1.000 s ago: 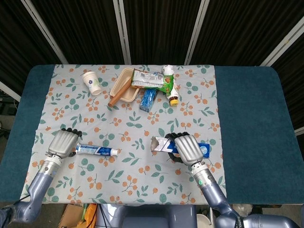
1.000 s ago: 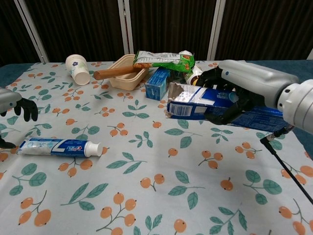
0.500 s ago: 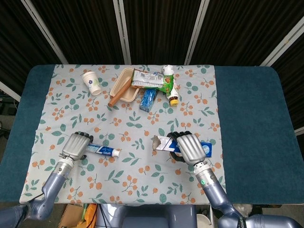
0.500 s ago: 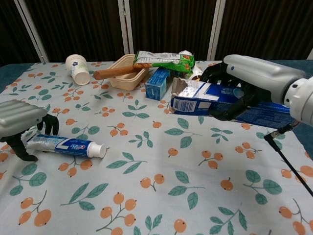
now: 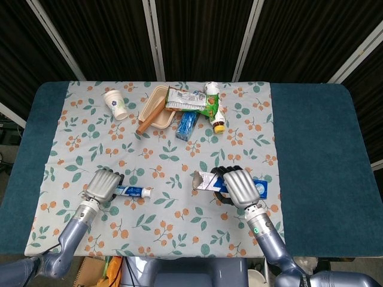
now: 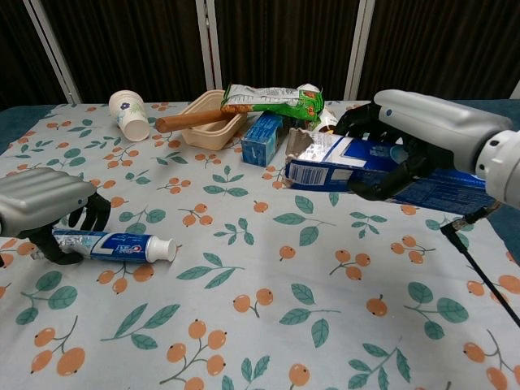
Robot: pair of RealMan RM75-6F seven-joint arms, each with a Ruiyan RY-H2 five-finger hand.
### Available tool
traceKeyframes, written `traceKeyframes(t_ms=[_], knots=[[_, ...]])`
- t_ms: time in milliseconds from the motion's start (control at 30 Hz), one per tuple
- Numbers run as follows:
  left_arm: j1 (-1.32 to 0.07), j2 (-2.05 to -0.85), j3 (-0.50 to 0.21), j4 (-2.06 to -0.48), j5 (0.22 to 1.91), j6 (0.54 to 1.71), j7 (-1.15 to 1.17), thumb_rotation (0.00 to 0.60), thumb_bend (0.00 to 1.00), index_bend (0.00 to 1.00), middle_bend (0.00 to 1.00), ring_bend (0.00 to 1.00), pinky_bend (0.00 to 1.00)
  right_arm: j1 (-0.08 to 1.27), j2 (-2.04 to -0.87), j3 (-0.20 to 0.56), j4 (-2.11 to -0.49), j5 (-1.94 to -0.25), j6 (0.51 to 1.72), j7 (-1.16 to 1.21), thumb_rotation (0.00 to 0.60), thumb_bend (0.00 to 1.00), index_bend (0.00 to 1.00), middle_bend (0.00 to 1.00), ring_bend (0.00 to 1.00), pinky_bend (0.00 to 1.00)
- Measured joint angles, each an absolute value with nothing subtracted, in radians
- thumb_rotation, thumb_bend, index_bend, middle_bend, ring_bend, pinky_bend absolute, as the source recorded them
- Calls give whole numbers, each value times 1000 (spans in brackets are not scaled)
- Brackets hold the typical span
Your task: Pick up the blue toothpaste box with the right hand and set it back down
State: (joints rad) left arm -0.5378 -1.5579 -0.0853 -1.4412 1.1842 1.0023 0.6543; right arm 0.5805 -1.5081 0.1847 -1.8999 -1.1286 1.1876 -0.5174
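A long table (image 5: pixel 311 149) covered in dark blue felt fills the room's middle, and a pale cloth (image 5: pixel 161 161) printed with green leaves and orange berries is spread over most of it; behind stand dark pleated curtains (image 5: pixel 197 36) crossed by slanting white bars. On the near right of the cloth the right hand (image 6: pixel 390 158) is wrapped around the blue toothpaste box (image 6: pixel 325 166), fingers over the top and thumb against the near side; the box, its torn silver end pointing toward the middle of the table, appears to sit clear of the cloth in the chest view. On the near left the left hand (image 6: pixel 49 213) curls over the tail end of a toothpaste tube (image 6: pixel 122 245) lying flat on the cloth, though whether it truly grips it I cannot tell. At the far edge is a cluster: a paper cup (image 5: pixel 115 104) on its side, a tan tray (image 5: pixel 157 107) with a wooden rolling pin (image 5: pixel 148 117) across it, a green snack bag (image 5: pixel 191 100), a small blue carton (image 5: pixel 186 126) and a bottle (image 5: pixel 218 122).
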Motion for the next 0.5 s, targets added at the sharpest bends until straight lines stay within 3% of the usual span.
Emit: traceKeyframes(t_ms=[167,500], knots=[[-540,-1559,-78,-1435,1182,1022,670,600,477,716,749,676,687,577,-1494,184,-1918,-1130,1200,-517,600,400,404,474,430,373],[-580,-1464,-103,-1496,1306,1073,646,600,480,718,747,678,689,569,-1445,201,-1975,-1131,1217,-485,600,402,404,474,430,373]])
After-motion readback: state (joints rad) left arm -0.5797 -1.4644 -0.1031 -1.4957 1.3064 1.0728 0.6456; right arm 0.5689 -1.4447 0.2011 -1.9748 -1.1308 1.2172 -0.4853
